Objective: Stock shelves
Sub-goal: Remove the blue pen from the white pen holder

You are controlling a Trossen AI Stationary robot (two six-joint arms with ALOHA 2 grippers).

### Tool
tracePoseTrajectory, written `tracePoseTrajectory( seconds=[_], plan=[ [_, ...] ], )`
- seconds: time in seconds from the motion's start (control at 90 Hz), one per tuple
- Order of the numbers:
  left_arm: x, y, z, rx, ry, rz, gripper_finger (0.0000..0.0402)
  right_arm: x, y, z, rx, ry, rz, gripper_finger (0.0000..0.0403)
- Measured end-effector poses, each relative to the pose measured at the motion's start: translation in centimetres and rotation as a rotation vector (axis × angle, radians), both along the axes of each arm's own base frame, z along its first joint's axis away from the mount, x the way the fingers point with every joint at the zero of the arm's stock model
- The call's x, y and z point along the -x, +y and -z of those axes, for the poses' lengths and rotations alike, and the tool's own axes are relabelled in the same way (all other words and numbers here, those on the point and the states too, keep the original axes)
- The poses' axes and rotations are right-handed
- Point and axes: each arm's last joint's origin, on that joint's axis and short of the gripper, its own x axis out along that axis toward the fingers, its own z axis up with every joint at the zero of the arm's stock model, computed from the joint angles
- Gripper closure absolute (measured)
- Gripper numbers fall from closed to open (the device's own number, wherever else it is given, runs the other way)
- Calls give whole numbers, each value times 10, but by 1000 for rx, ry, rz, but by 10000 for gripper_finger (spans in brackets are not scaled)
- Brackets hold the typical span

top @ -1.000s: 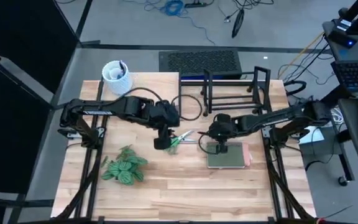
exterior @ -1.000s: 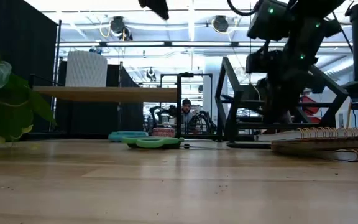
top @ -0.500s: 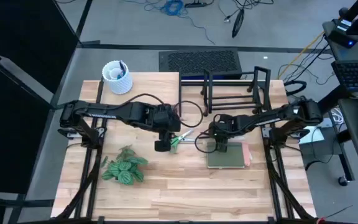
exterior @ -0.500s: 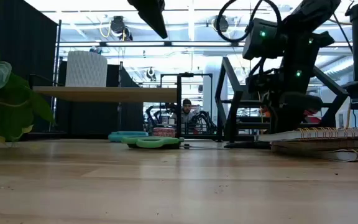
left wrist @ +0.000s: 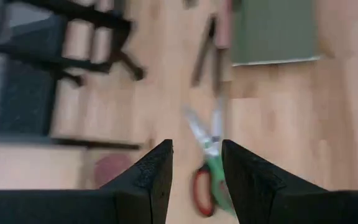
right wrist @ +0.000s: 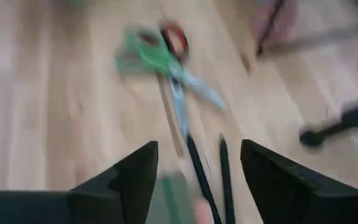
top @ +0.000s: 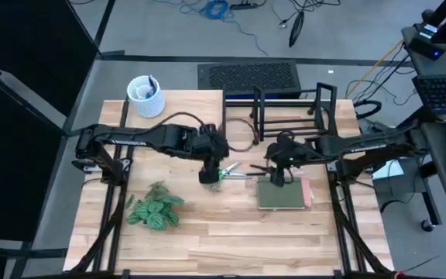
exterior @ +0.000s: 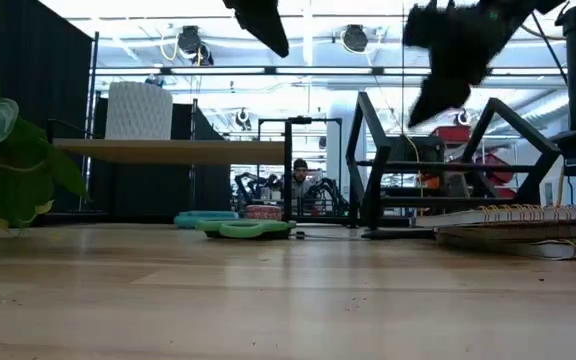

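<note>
- Near the middle of the surface [top: 207, 240], the green-handled scissors [top: 224, 172] lie flat, and they serve as your landmark here.
- Your left gripper [top: 210, 175] hangs just beside the scissors' handles, above them; its fingers [left wrist: 151, 177] stand a moderate way apart with nothing between them, and in the left wrist view the handles show in the gap.
- Your right gripper [top: 277, 175] sits on the blade side of the scissors, over the far edge of the green notebook [top: 283, 194]; its fingers [right wrist: 132, 177] are spread wide and hold nothing.
- Two dark pens [right wrist: 209, 171] lie between the scissors' blade tips and the notebook, close enough to catch by accident.
- The black wire rack [top: 293, 112] stands behind the scissors toward the far edge of the surface, and the pale-wood riser shelf [exterior: 168, 150] stands beside it, carrying a white cup [top: 145, 96].
- Both shelves look nearly unstocked, so the task seems early.
- If the scissors are your pick, lower the left gripper straight down with the fingers straddling the handles, not the blades.
- Close only once both fingers are level with the handles, since thin flat things tend to slide away.
- Keep the right arm high and still so the two arms do not crowd each other.
- The potted plant [top: 155, 208] waits on the near side of the scissors.
</note>
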Motion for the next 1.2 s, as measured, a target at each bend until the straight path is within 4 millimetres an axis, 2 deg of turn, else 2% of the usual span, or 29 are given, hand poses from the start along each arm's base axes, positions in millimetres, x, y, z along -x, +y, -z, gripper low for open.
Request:
tracePoseTrajectory(
  seconds=[0.078, 0.211, 0.322, 0.389, 0.522, 0.722, 0.933, 1.2],
  plan=[
    [12, 10, -22, -49, -77, -78, 277, -3, 5, -4, 12, -86, -27, 190],
    [44, 32, -54, -156, -180, -256, 277, -9, 11, -2, 10, -170, -56, 190],
    [81, 53, -76, -284, -246, -516, 277, -14, 16, 8, 5, -182, -70, 190],
    [105, 63, -85, -298, -274, -659, 277, -18, 18, 15, 2, -196, -76, 190],
    [136, 83, -85, -262, -239, -863, 277, -29, 20, 27, -2, -226, -78, 190],
    [157, 115, -68, -215, -111, -1055, 277, -48, 23, 42, -11, -257, -85, 190],
    [171, 141, -57, -105, -39, -1093, 277, -55, 27, 53, -58, -238, -63, 190],
    [182, 155, -55, -27, -3, -1075, 277, -54, 36, 54, -85, -243, -77, 190]
  ],
)
